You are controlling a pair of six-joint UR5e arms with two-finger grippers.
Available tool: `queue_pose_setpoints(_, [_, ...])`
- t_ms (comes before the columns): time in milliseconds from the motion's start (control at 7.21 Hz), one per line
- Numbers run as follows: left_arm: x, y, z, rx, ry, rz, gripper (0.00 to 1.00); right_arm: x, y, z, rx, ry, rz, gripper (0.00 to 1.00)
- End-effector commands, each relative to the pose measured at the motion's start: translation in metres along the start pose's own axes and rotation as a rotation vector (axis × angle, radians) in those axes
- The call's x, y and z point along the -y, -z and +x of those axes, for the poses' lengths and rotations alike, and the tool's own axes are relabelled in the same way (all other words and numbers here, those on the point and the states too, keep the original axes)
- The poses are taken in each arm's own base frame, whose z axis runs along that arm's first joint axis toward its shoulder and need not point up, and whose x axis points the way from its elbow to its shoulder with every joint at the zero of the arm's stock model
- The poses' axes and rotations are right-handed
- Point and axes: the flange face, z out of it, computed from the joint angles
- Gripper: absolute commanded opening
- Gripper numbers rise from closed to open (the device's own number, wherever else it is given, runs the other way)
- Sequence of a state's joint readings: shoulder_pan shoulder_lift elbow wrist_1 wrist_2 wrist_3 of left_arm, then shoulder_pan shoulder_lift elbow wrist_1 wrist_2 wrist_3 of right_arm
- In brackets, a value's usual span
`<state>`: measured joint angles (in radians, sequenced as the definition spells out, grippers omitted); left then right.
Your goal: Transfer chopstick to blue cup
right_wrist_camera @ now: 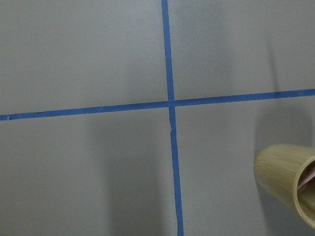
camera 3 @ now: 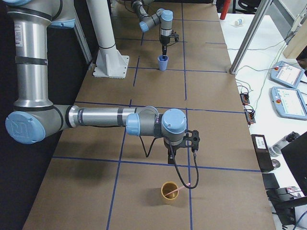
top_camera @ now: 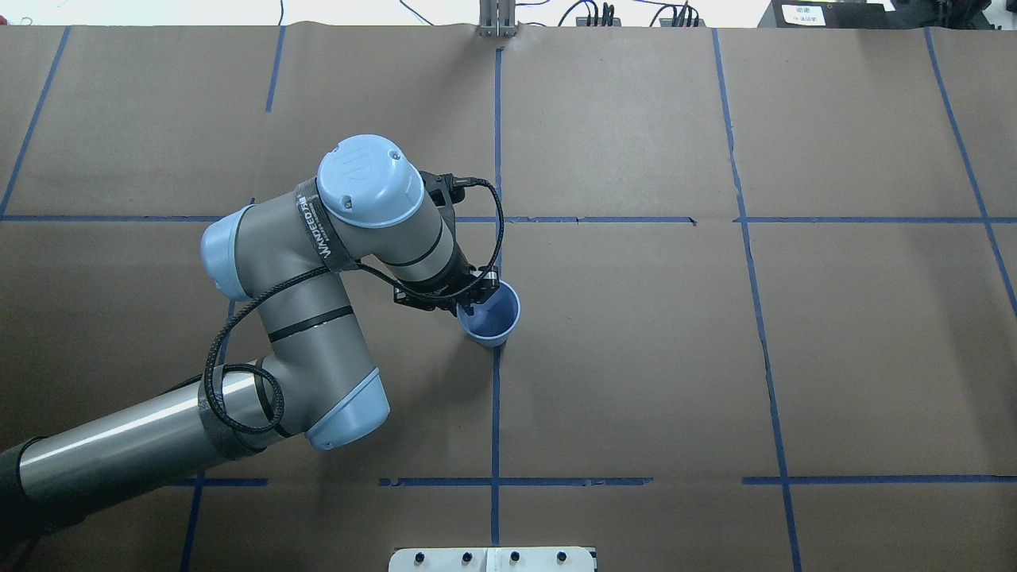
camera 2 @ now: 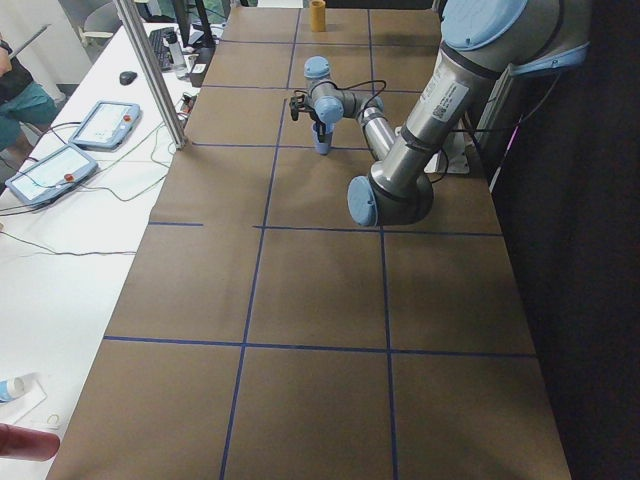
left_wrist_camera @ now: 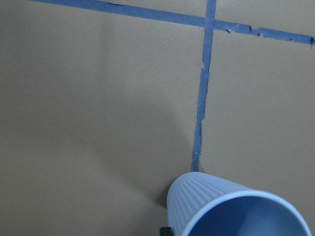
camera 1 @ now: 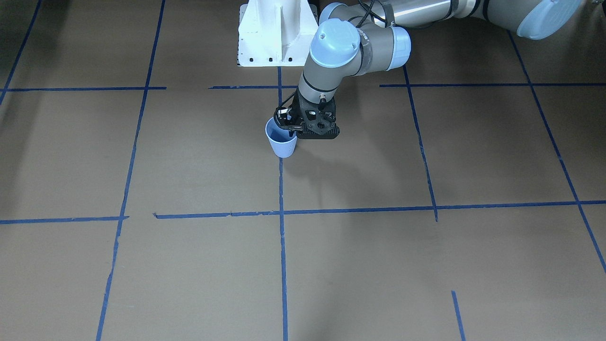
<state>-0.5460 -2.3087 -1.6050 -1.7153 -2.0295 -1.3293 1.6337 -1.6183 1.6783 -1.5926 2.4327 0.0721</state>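
Observation:
The blue cup [camera 1: 282, 142] [top_camera: 496, 318] [left_wrist_camera: 231, 211] stands upright on the centre tape line. My left gripper [camera 1: 285, 125] [top_camera: 477, 299] is at its rim on the robot's left side, opening around the cup's wall. The chopstick [camera 3: 175, 190] [right_wrist_camera: 307, 177] shows only as a short pale pink end sticking out of a tan bamboo cup [camera 3: 169, 192] [right_wrist_camera: 285, 177] near the table's right end. My right gripper [camera 3: 173, 158] hangs just behind that bamboo cup, apart from it. I cannot tell whether it is open or shut.
The white robot base [camera 1: 277, 33] stands behind the blue cup. Blue tape lines [top_camera: 495, 413] grid the brown table. A white side bench with teach pendants [camera 3: 288, 91] and cables runs along the far edge, and part of a seated person [camera 2: 15, 90] shows there.

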Motion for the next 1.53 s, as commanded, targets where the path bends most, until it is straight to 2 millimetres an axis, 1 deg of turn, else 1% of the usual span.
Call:
queue_pose_setpoints(0, [0.002,0.009,0.0,-0.007,0.003,0.006,1.0,0.0,-0.001,0.0,0.003,-0.002,-0.002,1.0])
queue_pose_setpoints(139, [0.033,0.05,-0.012,-0.033,0.031,0.031,1.0,-0.003,-0.002,0.002,0.017,-0.007,-0.005,1.0])
queue_pose_setpoints(277, [0.069,0.1,-0.034,-0.085,0.071,-0.049,1.0,-0.012,-0.004,0.017,0.014,-0.017,0.007,1.0])
queue_pose_setpoints(416, [0.101,0.145,-0.058,-0.13,0.074,-0.063,1.0,-0.027,-0.008,0.027,0.003,0.01,0.037,1.0])
queue_pose_setpoints(555, [0.124,0.167,-0.089,-0.145,0.073,-0.067,1.0,-0.031,-0.003,0.035,-0.017,0.031,0.082,1.0])
queue_pose_setpoints(693, [0.151,0.207,-0.152,-0.168,0.038,-0.043,1.0,-0.027,-0.004,0.045,-0.029,0.038,0.105,1.0])
queue_pose_setpoints(832, [0.153,0.224,-0.215,-0.157,-0.015,-0.007,1.0,-0.021,-0.01,0.066,-0.035,0.053,0.144,1.0])
queue_pose_setpoints(971, [0.154,0.226,-0.24,-0.133,-0.091,0.024,1.0,-0.015,-0.016,0.089,-0.067,0.074,0.193,1.0])
queue_pose_setpoints(1109, [0.165,0.236,-0.287,-0.022,-0.196,0.147,1.0,-0.005,-0.019,0.096,-0.096,0.084,0.222,1.0])
queue_pose_setpoints(1248, [0.153,0.219,-0.354,0.124,-0.308,0.182,1.0,-0.001,-0.016,0.097,-0.107,0.072,0.23,1.0])
queue_pose_setpoints(1387, [0.154,0.216,-0.387,0.204,-0.387,0.184,1.0,0.001,-0.015,0.101,-0.144,0.067,0.236,1.0])
